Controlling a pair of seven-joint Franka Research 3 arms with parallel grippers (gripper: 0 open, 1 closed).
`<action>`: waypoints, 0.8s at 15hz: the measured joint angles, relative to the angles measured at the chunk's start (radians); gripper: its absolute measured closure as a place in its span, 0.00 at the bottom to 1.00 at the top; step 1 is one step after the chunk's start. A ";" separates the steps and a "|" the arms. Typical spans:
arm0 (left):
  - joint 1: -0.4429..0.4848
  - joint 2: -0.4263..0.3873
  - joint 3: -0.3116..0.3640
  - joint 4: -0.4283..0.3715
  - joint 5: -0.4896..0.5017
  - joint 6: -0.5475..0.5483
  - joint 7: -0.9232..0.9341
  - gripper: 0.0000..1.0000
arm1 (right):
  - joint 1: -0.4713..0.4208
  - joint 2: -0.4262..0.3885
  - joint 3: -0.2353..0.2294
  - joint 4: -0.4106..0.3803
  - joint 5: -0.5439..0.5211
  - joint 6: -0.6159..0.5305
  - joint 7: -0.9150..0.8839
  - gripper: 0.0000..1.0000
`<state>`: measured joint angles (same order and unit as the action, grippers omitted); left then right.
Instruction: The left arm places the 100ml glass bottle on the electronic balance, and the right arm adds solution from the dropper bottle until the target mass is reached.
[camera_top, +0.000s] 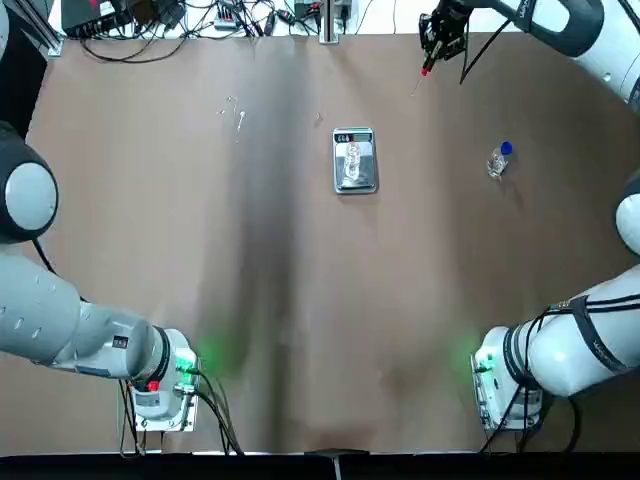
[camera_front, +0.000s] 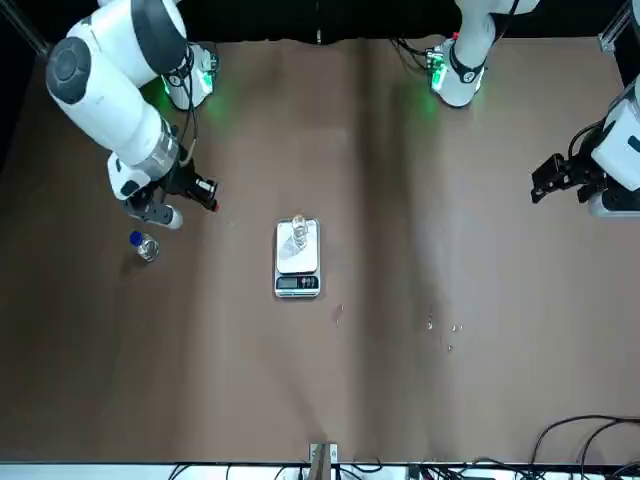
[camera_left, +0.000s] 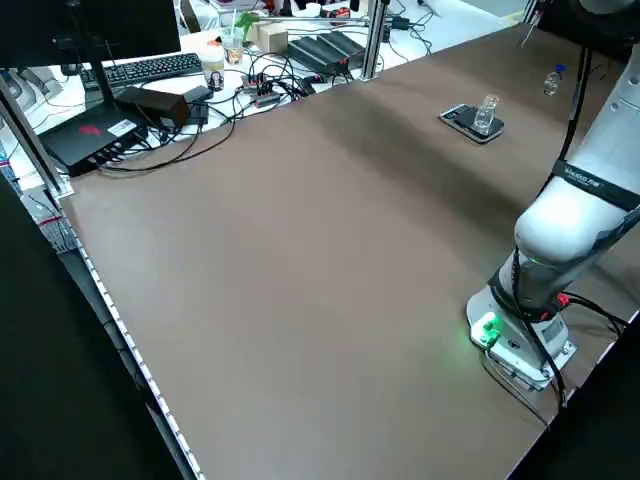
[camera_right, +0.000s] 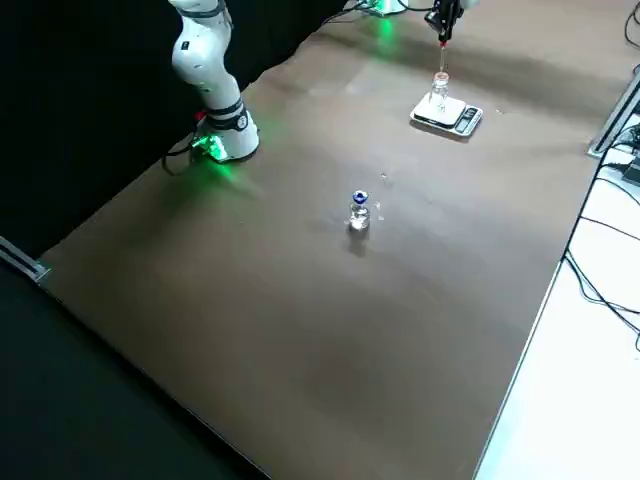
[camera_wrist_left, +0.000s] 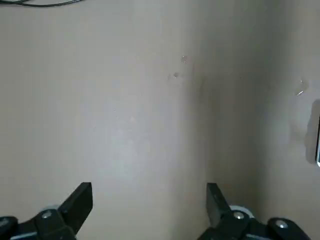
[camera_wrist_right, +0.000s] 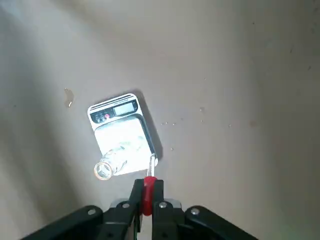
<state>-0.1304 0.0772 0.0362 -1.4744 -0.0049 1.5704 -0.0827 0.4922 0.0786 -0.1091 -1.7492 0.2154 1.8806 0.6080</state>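
Left of my right pincer (camera_wrist_right: 148, 186) and lower, the bottle (camera_wrist_right: 113, 162) stands on the balance (camera_wrist_right: 122, 134); that pincer grips the dropper (camera_wrist_right: 149, 197). Farther left hangs my open left pincer (camera_wrist_left: 150, 195).

Two arms, one left arm (camera_top: 80, 325), one right arm (camera_top: 575, 350). Two hands, one per arm: left hand (camera_wrist_left: 150, 192), right hand (camera_wrist_right: 148, 187). One table (camera_top: 300, 300). One electronic balance (camera_top: 355, 187). Two bottles total: one plain glass bottle (camera_left: 486, 114), one dropper bottle (camera_top: 499, 160) with one blue collar. One red-topped dropper (camera_wrist_right: 148, 195). One monitor (camera_left: 85, 28), one keyboard (camera_left: 150, 70), two cups (camera_left: 233, 46) beyond the table's far edge. Several liquid spots on the table, exact count unclear.
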 joint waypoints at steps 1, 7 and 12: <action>0.000 0.000 0.000 0.000 0.000 0.000 0.000 0.00 | 0.009 0.002 0.000 0.000 0.000 0.006 0.011 0.89; 0.000 0.000 -0.001 -0.001 0.000 0.000 0.000 0.00 | 0.059 0.020 0.000 0.000 0.020 0.059 0.044 0.89; 0.000 0.000 -0.001 -0.005 0.000 0.000 0.000 0.00 | 0.116 0.050 0.000 0.001 0.021 0.109 0.090 0.89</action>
<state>-0.1306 0.0773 0.0355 -1.4792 -0.0049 1.5702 -0.0828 0.6081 0.1290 -0.1089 -1.7486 0.2363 1.9898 0.6981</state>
